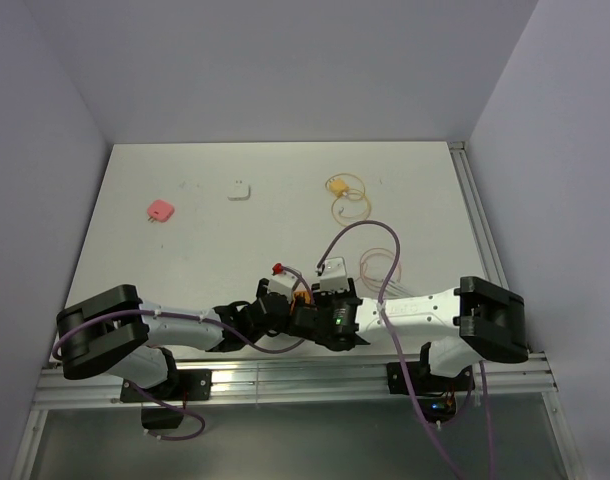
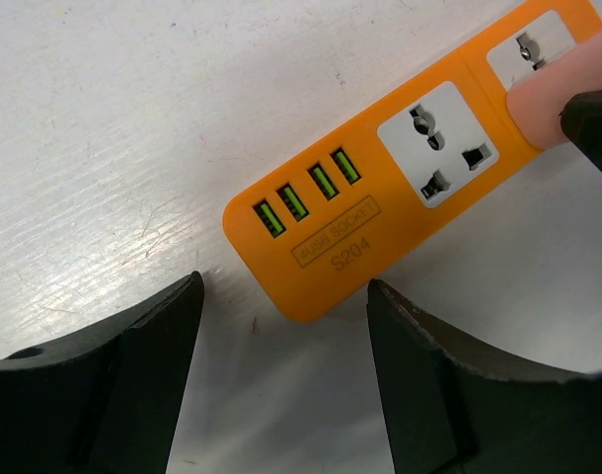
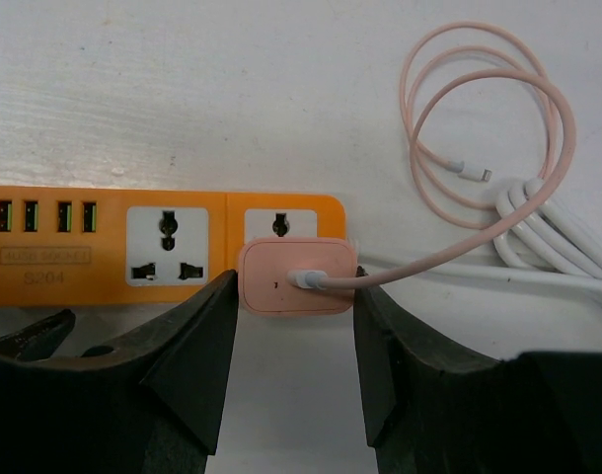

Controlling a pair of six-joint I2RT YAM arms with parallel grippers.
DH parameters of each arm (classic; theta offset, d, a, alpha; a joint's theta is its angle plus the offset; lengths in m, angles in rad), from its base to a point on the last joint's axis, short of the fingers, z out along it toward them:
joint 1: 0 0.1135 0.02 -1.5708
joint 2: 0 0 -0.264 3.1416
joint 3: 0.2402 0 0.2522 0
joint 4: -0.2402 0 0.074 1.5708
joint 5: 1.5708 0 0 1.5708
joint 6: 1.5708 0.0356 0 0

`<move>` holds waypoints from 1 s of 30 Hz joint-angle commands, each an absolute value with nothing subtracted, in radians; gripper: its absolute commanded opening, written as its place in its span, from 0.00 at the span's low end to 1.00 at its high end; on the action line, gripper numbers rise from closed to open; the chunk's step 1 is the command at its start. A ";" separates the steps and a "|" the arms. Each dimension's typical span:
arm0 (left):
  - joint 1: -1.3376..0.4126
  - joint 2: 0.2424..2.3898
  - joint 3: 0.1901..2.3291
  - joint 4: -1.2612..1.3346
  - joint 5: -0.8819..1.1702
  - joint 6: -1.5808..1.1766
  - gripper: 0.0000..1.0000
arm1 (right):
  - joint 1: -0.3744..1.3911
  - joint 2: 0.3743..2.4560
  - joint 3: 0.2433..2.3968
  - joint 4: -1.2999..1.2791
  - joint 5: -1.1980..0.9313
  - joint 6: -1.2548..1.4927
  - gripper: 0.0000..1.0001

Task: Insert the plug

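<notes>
An orange power strip [image 3: 104, 237] with USB ports and white sockets lies on the white table, also in the left wrist view [image 2: 321, 247] and under both grippers in the top view [image 1: 303, 296]. A pink plug [image 3: 281, 276] with a pink cable [image 3: 498, 109] sits over the strip's end socket; its edge shows in the left wrist view [image 2: 548, 99]. My right gripper [image 3: 294, 286] has its fingers against the plug's two sides. My left gripper [image 2: 283, 296] is open, its fingers straddling the strip's USB end without touching it.
A bundled white cable [image 3: 567, 237] lies right of the strip. Further back on the table are a second pink adapter [image 1: 161, 210], a white adapter [image 1: 239, 189] and a yellow plug with a coiled cable [image 1: 340, 188]. Walls stand on three sides.
</notes>
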State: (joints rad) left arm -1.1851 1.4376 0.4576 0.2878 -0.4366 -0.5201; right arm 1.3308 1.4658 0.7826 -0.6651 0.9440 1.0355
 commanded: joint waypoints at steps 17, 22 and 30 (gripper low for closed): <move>-1.183 1.393 0.479 0.261 -0.407 -0.537 0.77 | 1.244 1.200 0.946 -0.702 0.720 0.907 1.00; -1.183 1.332 0.457 0.256 -0.380 -0.538 0.81 | 1.229 1.046 0.943 -0.710 0.655 0.899 1.00; -1.183 1.177 0.436 0.213 -0.336 -0.548 1.00 | 0.880 1.004 1.006 -0.620 0.493 0.698 0.98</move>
